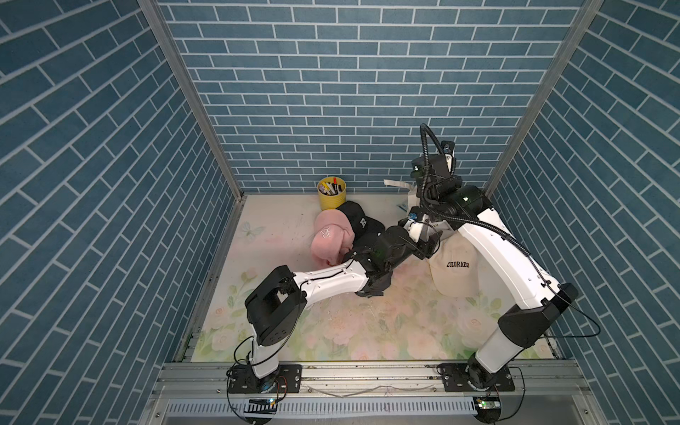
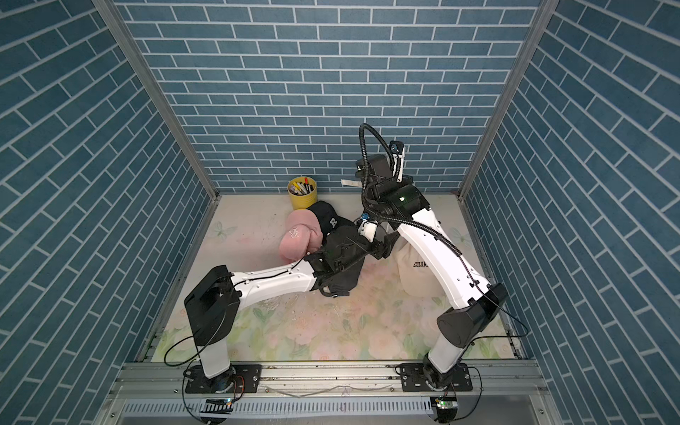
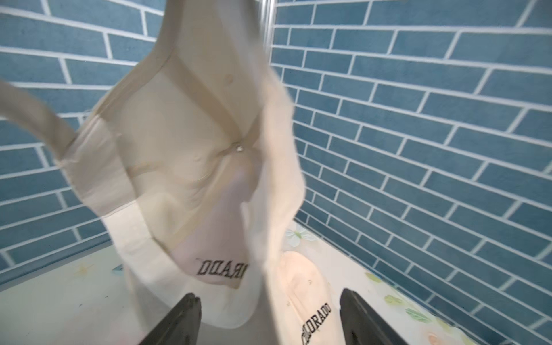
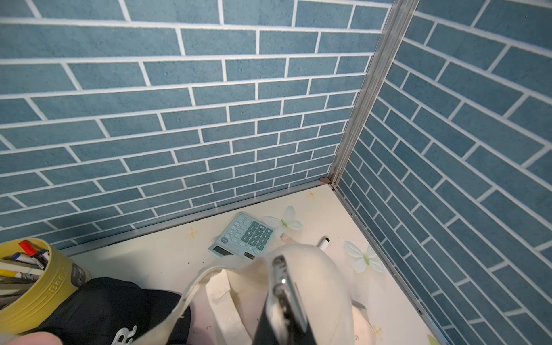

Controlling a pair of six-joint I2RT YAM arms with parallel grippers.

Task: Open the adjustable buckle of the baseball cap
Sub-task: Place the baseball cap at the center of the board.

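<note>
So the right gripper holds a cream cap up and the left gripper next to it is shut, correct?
No: the left gripper is open, jaws wide apart in the left wrist view. The right gripper does hold the cream cap up.

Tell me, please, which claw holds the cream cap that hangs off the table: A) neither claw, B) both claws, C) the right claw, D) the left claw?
C: in the right wrist view the right claw is shut on the fabric of the cream cap, while the left claw stands open and grips nothing.
</note>
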